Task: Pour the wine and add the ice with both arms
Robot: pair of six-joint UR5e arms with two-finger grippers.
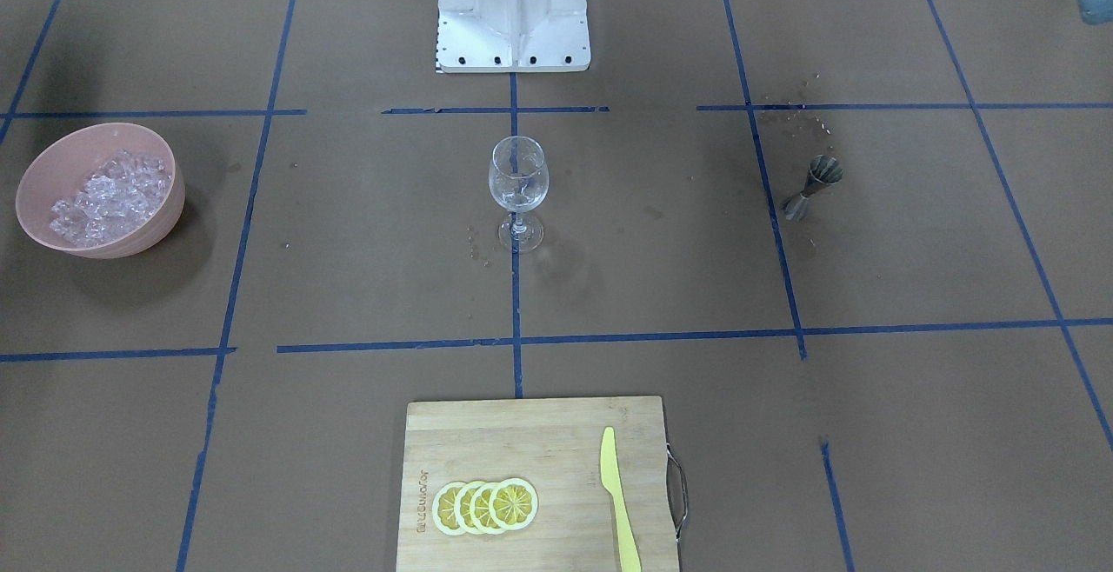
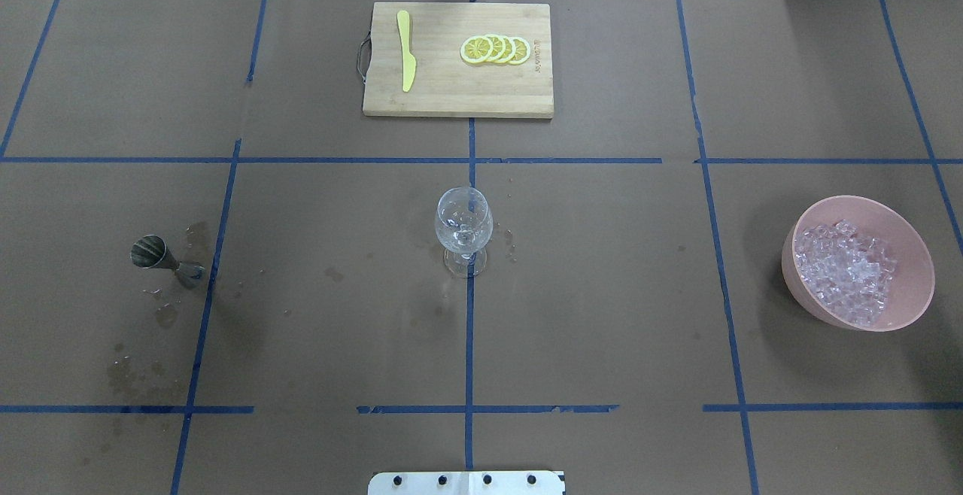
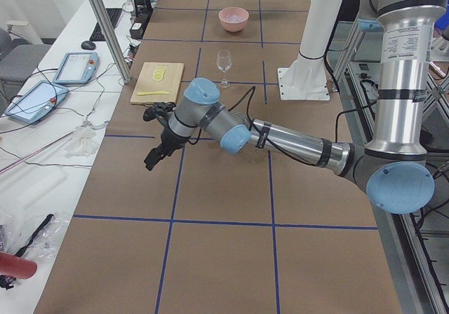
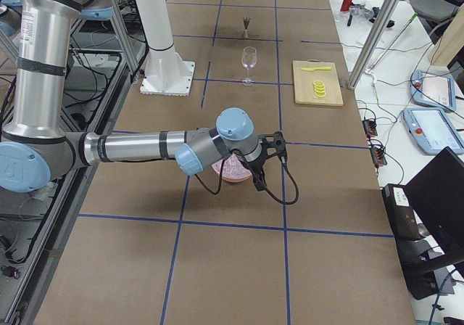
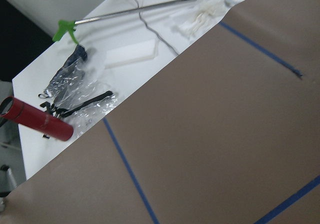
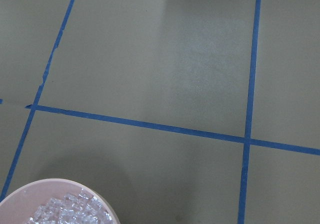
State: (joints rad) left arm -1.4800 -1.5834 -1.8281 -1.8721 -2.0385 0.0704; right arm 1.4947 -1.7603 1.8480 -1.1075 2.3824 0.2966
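Note:
An empty wine glass point(image 1: 518, 181) stands at the table's middle, also in the overhead view point(image 2: 464, 226). A pink bowl point(image 1: 96, 127) holds heaped clear ice point(image 1: 109, 198); it shows overhead point(image 2: 858, 200) with the ice point(image 2: 846, 273). A metal jigger point(image 2: 167, 258) stands on the robot's left side among wet spots. My left gripper point(image 3: 156, 156) hangs over bare table past the jigger; I cannot tell if it is open. My right gripper point(image 4: 259, 182) hangs just beyond the bowl point(image 4: 232, 171); I cannot tell its state. The right wrist view shows the bowl's rim point(image 6: 60, 181) below.
A wooden cutting board point(image 1: 522, 442) with lemon slices point(image 1: 485, 505) and a yellow knife point(image 1: 619, 502) lies at the operators' edge. The white stand point(image 1: 513, 7) is at the robot's side. A red cylinder point(image 5: 35, 119) and clutter lie on the white bench off the table.

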